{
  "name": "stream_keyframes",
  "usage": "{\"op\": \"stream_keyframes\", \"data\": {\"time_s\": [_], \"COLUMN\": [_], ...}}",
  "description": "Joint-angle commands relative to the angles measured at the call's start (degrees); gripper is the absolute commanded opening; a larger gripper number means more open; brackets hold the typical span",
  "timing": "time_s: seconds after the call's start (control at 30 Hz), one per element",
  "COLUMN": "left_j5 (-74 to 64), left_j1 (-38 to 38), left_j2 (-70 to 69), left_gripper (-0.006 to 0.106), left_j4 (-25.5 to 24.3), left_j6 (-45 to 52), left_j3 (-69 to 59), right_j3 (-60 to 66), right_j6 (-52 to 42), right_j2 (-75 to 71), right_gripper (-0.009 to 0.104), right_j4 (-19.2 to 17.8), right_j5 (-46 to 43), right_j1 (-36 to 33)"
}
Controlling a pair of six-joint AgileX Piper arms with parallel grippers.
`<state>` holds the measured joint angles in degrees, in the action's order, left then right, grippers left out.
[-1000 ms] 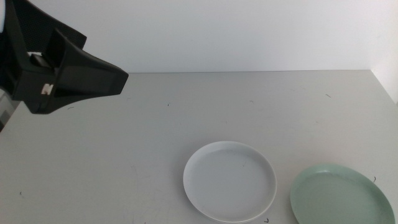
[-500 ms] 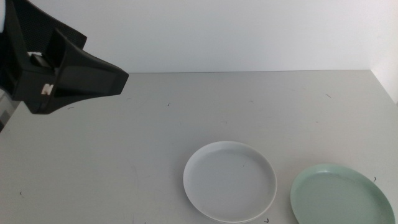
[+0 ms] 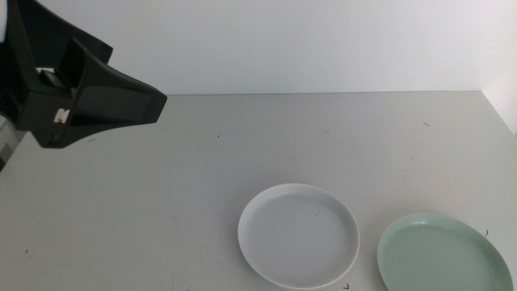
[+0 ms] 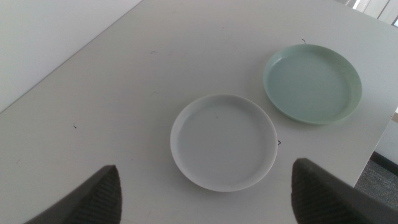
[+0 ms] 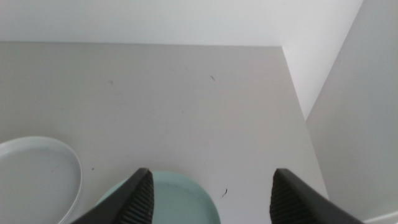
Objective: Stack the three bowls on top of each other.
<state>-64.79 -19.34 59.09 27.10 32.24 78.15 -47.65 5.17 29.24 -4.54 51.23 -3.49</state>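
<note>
1. The left gripper (image 4: 205,186) hangs high above the table (image 3: 202,178), its two dark fingers (image 4: 93,196) spread wide with nothing between them. In the middle view its dark fingers show, at the upper left.
2. The white bowl (image 4: 224,142) lies flat on the table, just ahead of the gap between the left fingers and well below them. It is empty.
3. The mint green bowl (image 4: 313,83) sits beyond the white bowl as seen from the left fingers, close beside it but not touching; a narrow strip of table shows between their rims.
4. The right gripper (image 5: 211,193) hovers above the mint green bowl (image 5: 168,199), whose rim shows between its spread fingers (image 5: 140,196). They hold nothing.
5. From the right fingers, the white bowl (image 5: 37,177) lies off to one side, outside the gap.
6. In the middle view the white bowl (image 3: 299,234) and the mint green bowl (image 3: 444,252) rest side by side near the table's front edge.
7. Only two bowls are in view; neither is stacked on the other.
</note>
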Motion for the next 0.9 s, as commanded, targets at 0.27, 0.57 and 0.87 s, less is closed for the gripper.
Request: {"op": "stream_keyframes", "data": {"time_s": [0.27, 0.57, 0.87], "left_j5": [2.77, 2.77, 2.77], "left_j1": [-0.02, -0.02, -0.02], "left_j2": [-0.82, -0.82, -0.82], "left_gripper": [0.098, 0.098, 0.098], "left_j4": [2.01, 2.01, 1.88], "left_j6": [-0.43, -0.43, -0.43], "left_j3": [1.67, 1.67, 1.67], "right_j3": [-22.25, -26.08, -21.95], "right_j6": [0.47, 5.89, 7.09], "right_j2": [17.76, 27.26, 31.19], "right_gripper": [0.048, 0.048, 0.048], "right_j4": [1.32, 1.01, 1.47], "right_j5": [16.81, 21.16, 20.90], "right_j1": [0.44, 0.44, 1.10]}}
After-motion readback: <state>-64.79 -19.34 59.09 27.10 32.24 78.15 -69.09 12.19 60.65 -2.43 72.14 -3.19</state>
